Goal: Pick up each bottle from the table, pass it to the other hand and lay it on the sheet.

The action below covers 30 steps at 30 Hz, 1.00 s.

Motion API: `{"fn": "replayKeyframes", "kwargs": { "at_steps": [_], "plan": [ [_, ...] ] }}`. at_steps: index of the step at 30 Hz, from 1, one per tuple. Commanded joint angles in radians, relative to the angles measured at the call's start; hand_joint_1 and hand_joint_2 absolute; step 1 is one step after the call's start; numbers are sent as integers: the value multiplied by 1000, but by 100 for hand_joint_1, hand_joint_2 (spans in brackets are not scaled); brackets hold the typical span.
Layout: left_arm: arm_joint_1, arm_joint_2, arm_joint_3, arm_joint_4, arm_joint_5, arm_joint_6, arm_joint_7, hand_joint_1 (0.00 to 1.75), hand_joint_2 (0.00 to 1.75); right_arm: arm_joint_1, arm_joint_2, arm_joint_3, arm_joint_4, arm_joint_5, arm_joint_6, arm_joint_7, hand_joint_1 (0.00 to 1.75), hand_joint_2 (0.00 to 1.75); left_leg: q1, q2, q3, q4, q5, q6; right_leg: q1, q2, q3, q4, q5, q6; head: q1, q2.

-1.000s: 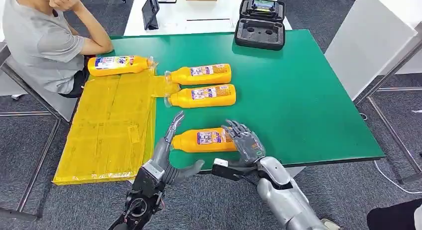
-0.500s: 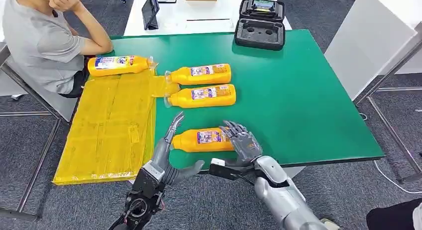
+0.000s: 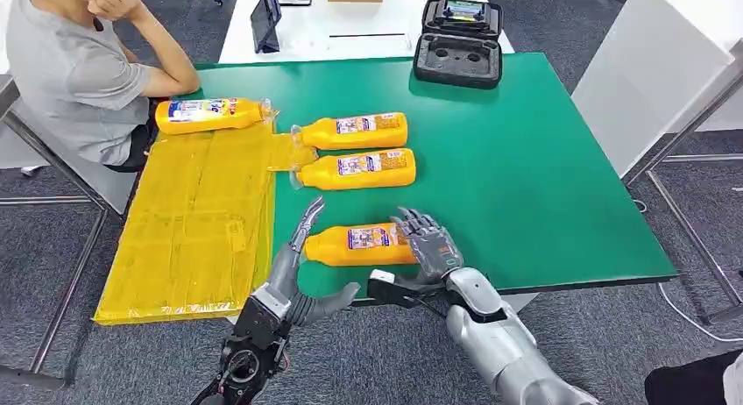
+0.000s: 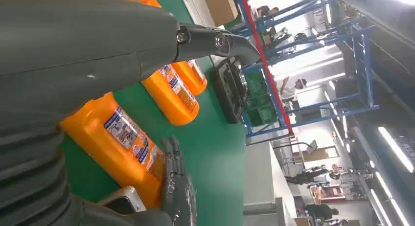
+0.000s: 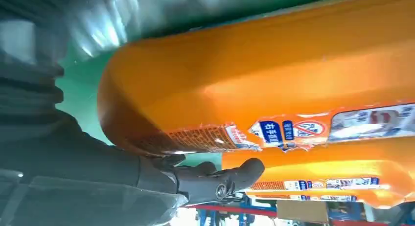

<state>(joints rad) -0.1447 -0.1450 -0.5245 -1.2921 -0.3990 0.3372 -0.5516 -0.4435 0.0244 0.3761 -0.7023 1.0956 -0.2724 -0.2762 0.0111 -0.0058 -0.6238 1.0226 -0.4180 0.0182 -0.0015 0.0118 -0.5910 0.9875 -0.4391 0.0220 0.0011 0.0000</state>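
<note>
Right hand (image 3: 431, 244) now closer to nearest bottle (image 3: 359, 245) base, fingers still open over it; left hand (image 3: 293, 273) spread, empty.

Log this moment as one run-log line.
phase: grasping | right robot hand: fingers over base of nearest bottle, grip unconfirmed | left robot hand: open beside its cap | one bottle on sheet

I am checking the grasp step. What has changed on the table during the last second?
The right hand has edged a little toward the nearest bottle and is still open over its base; whether it grips is unclear. The bottle has not visibly moved. The left hand stays open beside its cap end. The other bottles and the sheet stayed put.
</note>
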Motion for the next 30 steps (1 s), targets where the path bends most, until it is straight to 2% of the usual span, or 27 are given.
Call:
{"fn": "replayKeyframes", "kwargs": {
  "at_steps": [1, 5, 26, 30],
  "plan": [
    [-22, 5, 12, 45, -4, -6, 5, 0, 175, -45, -8, -3, 107, 2, 53, 15, 175, 175, 0, 0, 4, -1, -1, 0, 0, -1, 4, -1, -1, 0, 0, 0],
    [-21, 3, 16, 46, -7, -6, 8, 0, 175, -47, -6, -8, 127, 1, 82, 14, 175, 175, -1, -1, 5, -2, -1, -1, 0, -2, 5, -1, -1, 0, 0, 0],
    [-21, 3, 16, 46, -7, -6, 8, 0, 175, -47, -6, -8, 127, 1, 82, 14, 175, 175, 0, -1, 3, -1, 0, 0, 0, -2, 3, -1, -1, 0, 0, 0],
    [-19, 3, 17, 43, -8, -7, 8, 0, 175, -48, -6, -8, 132, 2, 93, 13, 175, 175, 0, -1, 8, -3, -1, 0, 0, -3, 8, -3, -2, 0, 0, 0]
  ]
}}
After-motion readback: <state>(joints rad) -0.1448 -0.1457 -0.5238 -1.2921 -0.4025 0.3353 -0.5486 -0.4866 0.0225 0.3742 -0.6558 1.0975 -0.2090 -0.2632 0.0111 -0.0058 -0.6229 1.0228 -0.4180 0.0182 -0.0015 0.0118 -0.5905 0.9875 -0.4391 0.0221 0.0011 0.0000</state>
